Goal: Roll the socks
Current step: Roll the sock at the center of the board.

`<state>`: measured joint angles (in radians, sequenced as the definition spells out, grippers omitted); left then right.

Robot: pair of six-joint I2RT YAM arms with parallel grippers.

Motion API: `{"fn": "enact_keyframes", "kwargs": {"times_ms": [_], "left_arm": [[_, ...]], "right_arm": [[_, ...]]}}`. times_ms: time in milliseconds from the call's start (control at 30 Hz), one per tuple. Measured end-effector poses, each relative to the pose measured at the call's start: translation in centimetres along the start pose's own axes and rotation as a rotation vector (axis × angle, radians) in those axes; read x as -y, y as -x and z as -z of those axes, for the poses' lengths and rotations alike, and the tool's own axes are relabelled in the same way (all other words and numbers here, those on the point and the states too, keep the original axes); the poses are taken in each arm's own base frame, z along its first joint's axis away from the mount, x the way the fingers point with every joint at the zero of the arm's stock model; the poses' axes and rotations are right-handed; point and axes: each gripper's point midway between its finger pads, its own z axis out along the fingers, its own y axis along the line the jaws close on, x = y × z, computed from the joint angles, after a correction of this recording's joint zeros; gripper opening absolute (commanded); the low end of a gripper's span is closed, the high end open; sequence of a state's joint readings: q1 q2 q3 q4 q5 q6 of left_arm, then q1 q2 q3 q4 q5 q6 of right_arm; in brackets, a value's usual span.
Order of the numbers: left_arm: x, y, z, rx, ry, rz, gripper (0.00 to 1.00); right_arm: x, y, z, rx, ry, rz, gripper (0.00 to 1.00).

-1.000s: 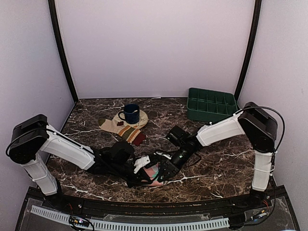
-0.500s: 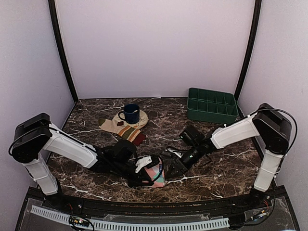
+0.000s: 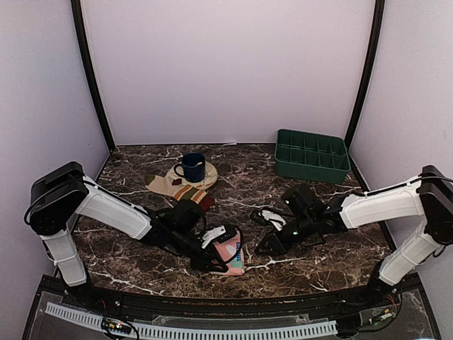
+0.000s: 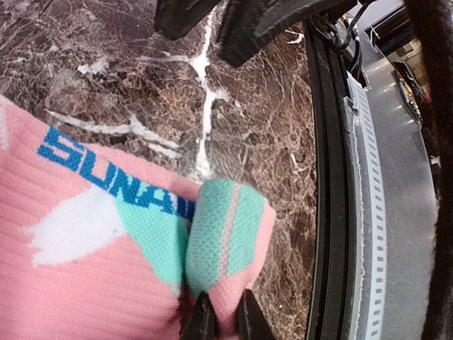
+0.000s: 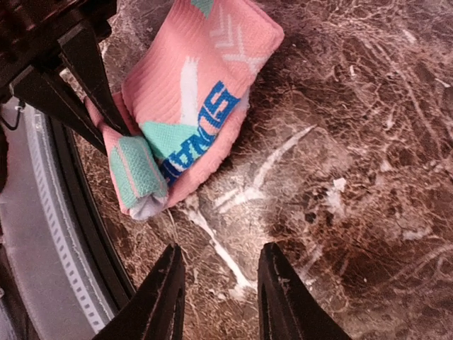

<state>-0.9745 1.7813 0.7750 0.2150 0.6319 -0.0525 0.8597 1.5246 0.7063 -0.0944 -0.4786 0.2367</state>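
A pink sock [image 3: 228, 252] with teal and blue print lies rolled near the table's front edge; it fills the left wrist view [image 4: 92, 241] and shows in the right wrist view [image 5: 191, 92]. My left gripper [image 3: 225, 263] is shut on the sock's teal cuff end [image 4: 226, 234], pinching the fabric between its fingertips [image 4: 204, 320]. My right gripper [image 3: 267, 244] is open and empty, a little to the right of the sock, its fingers [image 5: 161, 297] over bare marble. A striped sock [image 3: 185, 191] lies flat further back, left of centre.
A dark blue mug [image 3: 192, 167] stands on a round coaster at the back, just behind the striped sock. A green compartment tray [image 3: 311, 154] sits at the back right. The table's black front rail [image 4: 325, 184] runs close to the pink sock.
My right gripper has let go of the pink sock and drawn back to the right. My left gripper has kept its hold on the sock, which now shows rolled.
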Motion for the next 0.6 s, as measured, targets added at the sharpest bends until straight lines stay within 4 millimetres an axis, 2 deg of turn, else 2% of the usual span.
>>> {"fn": "enact_keyframes", "kwargs": {"times_ms": [200, 600], "left_arm": [[-0.5, 0.2, 0.2, -0.023, -0.065, 0.073, 0.00], [-0.6, 0.4, -0.2, -0.088, -0.203, 0.197, 0.00]], "right_arm": [[-1.5, 0.1, 0.7, 0.062, -0.141, 0.144, 0.33], [-5.2, -1.5, -0.2, 0.064, -0.378, 0.504, 0.40]]}}
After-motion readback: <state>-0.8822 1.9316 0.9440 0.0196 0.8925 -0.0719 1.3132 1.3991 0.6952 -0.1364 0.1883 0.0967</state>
